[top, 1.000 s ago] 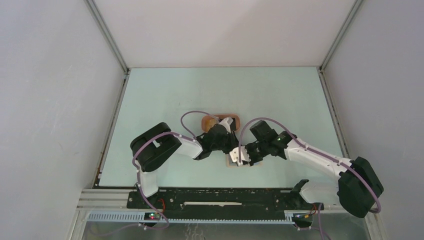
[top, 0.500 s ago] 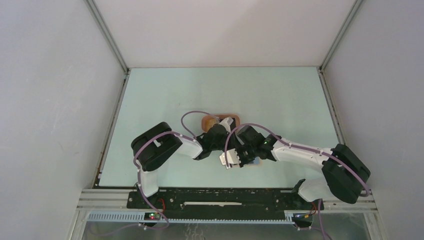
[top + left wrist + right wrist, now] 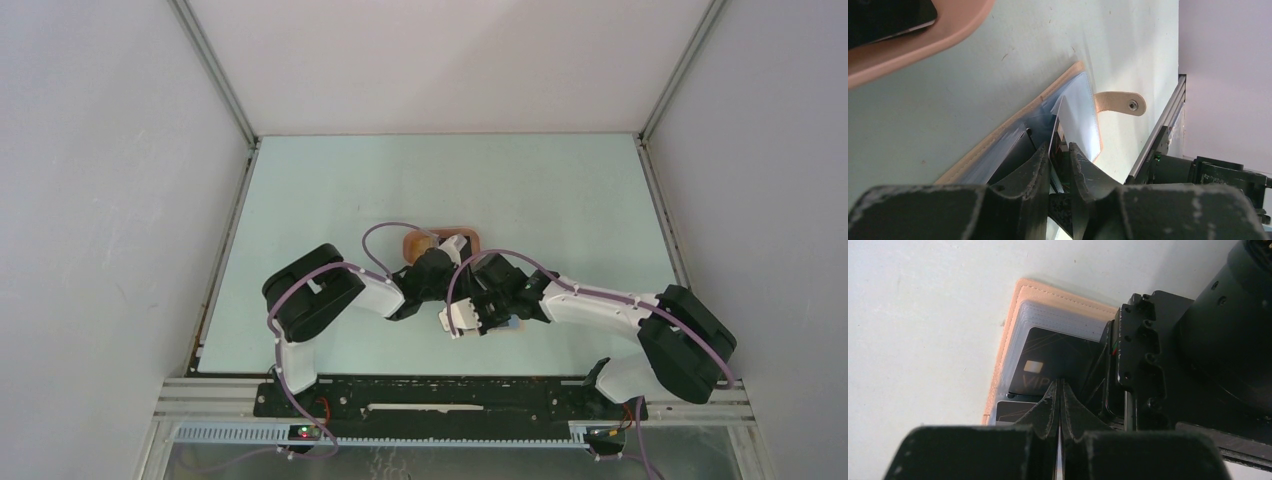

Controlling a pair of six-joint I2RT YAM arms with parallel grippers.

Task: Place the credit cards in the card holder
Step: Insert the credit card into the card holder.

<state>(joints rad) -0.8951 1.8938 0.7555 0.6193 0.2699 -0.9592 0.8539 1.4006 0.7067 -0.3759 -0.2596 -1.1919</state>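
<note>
Your two arms meet low, just ahead of their bases. The left arm (image 3: pixel 375 292) folds sharply at the elbow and reaches to the right. The right arm (image 3: pixel 600 310) stretches long to the left, so the two wrists sit close side by side. Your right gripper (image 3: pixel 1059 399) is closed tight, its fingers (image 3: pixel 1045 412) pressed flat together. Your left gripper (image 3: pixel 1060 159) shows a narrow gap between its fingers (image 3: pixel 1034 167) (whether they pinch anything cannot be told).
</note>
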